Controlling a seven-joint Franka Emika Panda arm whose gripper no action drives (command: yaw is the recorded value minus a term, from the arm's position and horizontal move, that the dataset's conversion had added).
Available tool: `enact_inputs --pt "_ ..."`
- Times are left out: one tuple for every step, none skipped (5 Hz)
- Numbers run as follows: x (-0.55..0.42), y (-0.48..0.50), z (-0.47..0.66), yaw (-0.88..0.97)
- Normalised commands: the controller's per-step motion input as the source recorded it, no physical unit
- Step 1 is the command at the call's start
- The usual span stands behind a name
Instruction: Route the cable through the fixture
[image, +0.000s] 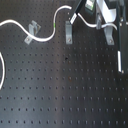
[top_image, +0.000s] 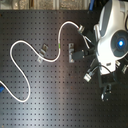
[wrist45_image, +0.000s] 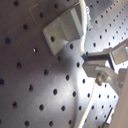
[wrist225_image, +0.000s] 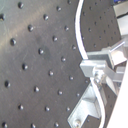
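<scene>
Cable, long thin white flexible cord with small green band, snaking across black perforated table, passing small metal clip fixture and running beside second grey bracket fixture. End effector near that bracket, apparently pinching the cord; exact jaw state impossible to tell. Best kept taut and low, aligned with the bracket slot before seating.

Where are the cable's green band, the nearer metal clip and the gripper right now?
green band (top_image: 60, 46), second exterior view, on the band itself.
metal clip (image: 68, 31), first exterior view, on its upright face.
gripper (top_image: 80, 32), second exterior view, between the fingertips, by the cable (top_image: 25, 44).
</scene>
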Motion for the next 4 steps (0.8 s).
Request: enact_inputs --pt "-0.299 -0.056 0.15 -0.01" --pt "-0.423 0.017 0.09 0.0" --pt "-0.266 0.08 0.2 0.0" --pt "-0.266 0.146 0.19 0.0"
